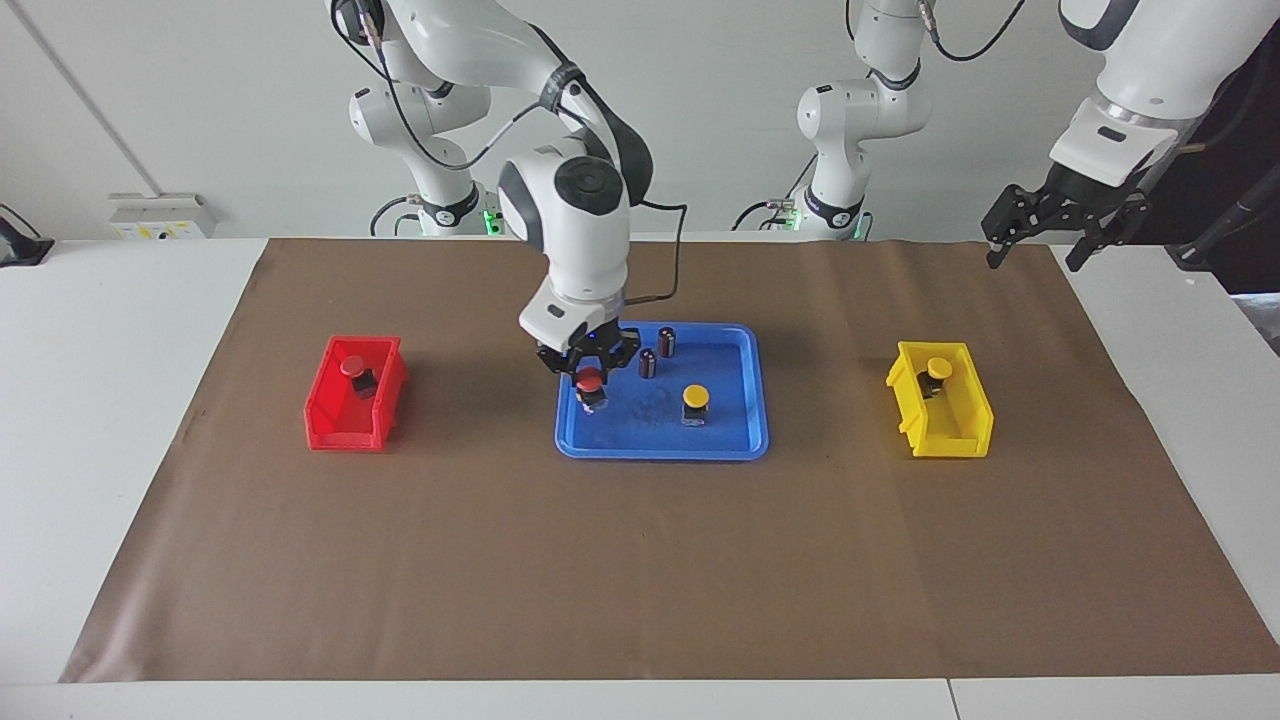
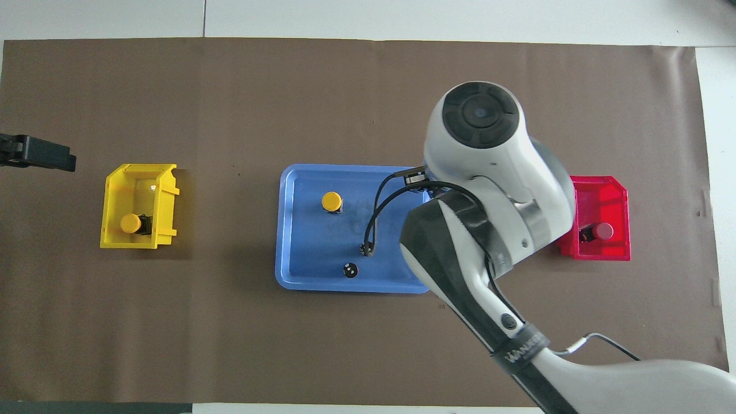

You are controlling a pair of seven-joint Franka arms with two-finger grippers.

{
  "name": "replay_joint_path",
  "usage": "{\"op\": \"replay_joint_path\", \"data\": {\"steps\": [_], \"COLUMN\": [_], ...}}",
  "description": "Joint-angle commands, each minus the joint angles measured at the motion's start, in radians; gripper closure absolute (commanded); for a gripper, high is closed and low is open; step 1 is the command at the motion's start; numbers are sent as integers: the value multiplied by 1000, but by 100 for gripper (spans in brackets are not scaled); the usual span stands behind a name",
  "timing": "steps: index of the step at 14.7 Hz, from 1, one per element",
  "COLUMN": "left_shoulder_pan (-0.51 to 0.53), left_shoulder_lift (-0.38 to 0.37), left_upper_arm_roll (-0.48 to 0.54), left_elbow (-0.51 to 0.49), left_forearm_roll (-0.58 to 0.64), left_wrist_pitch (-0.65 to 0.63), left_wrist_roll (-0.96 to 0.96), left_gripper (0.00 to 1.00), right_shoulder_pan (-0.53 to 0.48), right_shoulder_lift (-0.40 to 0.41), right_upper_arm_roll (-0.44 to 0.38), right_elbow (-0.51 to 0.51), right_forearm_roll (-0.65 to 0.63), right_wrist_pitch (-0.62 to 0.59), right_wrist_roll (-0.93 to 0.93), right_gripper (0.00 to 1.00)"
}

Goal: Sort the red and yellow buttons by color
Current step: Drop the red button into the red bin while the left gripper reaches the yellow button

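Brown paper carries a blue tray point(image 1: 752, 400) above which the right end effector point(image 1: 590, 372) grips a red button point(image 1: 591, 385).

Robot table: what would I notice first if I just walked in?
Probably the right claw, up above the blue tray in the middle, around a red button. Then the bright bins at each end: a red bin and a yellow bin, each holding a matching button.

Two high cameras, half a turn apart

One faces the robots from across the counter; the other looks steeply down from above their end. Both take in the mat around the tray point(image 1: 662, 440) point(image 2: 299, 230), with the bins either side.
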State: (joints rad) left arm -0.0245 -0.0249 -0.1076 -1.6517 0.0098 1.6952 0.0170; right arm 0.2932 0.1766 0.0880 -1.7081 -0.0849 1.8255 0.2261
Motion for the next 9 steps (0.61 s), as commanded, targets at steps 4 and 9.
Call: {"op": "replay_joint_path", "data": {"steps": [4,9], "left_shoulder_pan": [-334,-498], "left_shoulder_lift": [187,299], "left_upper_arm_roll": [9,11], "left_elbow": [-105,-114], "left_forearm_roll": [-11,-1], "left_wrist_pitch": [315,446], "left_wrist_roll": [-473,-698], "left_gripper": [0,0], "right_shoulder_pan": [-403,-506], "right_shoulder_lift": [-198,-235], "right_upper_arm_roll": [10,10], "right_elbow": [-306,-459], "right_forearm_roll": [33,33], "right_wrist_pitch": [110,324], "right_wrist_roll": [-572,-757], "right_gripper": [96,96]}}
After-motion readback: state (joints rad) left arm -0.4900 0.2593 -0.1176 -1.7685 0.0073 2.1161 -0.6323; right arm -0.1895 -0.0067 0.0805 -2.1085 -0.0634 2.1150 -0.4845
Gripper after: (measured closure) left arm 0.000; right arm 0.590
